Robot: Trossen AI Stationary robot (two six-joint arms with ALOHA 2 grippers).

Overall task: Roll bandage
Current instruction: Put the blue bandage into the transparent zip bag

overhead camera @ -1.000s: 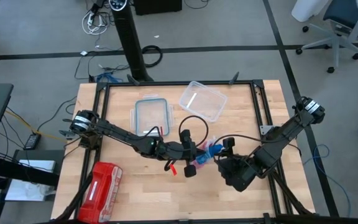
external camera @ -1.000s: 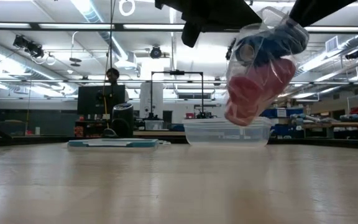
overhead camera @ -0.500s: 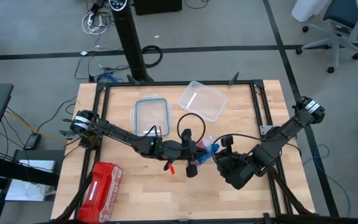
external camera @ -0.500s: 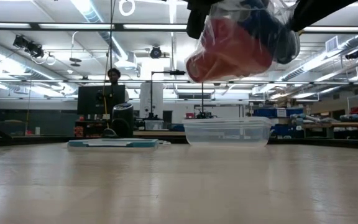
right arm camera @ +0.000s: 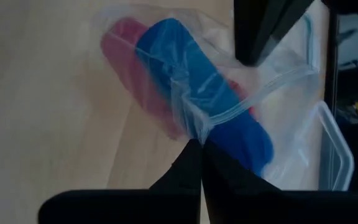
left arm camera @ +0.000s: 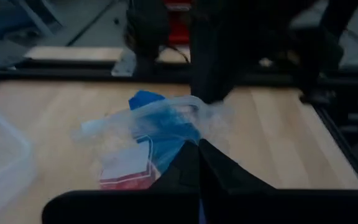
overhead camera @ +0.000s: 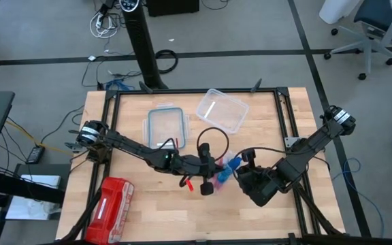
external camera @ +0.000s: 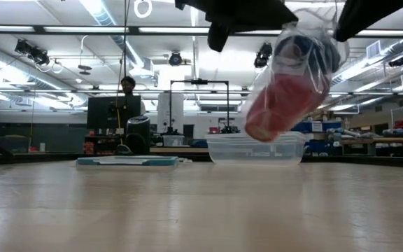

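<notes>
A clear plastic zip bag point(external camera: 285, 91) hangs in the air between my two grippers, above the middle of the table. Inside it are the blue bandage point(right arm camera: 191, 62), also seen in the low view point(external camera: 298, 52), and a red-pink roll point(right arm camera: 126, 56) below it point(external camera: 278, 105). My left gripper point(overhead camera: 209, 175) is shut on the bag from the table's left. My right gripper point(overhead camera: 241, 174) is shut on it from the right. In the high view the bag point(overhead camera: 224, 170) shows between them. My left gripper pinches the bag's clear film point(left arm camera: 191, 140) between its two shut fingers, beside the blue bandage. The bag is lifted clear of the table and sags away from the fingers. My right gripper pinches a gathered fold of the bag's film near its zip edge point(right arm camera: 197, 132) between its two shut fingers. The bag is clear of the table, with the rolls hanging in it beyond the fingers.
An open clear container point(overhead camera: 221, 109) stands at the table's far side, with its blue-rimmed lid point(overhead camera: 164, 126) to its left. A red zip pouch point(overhead camera: 111, 201) lies at the near left corner. A person point(external camera: 126, 87) stands in the room behind.
The bag was swung up until it lay nearly level, then dropped back, and it hangs tilted again with the red-pink roll lowest. My left gripper has kept its hold and my right has just shut on the bag; both have shifted only slightly.
</notes>
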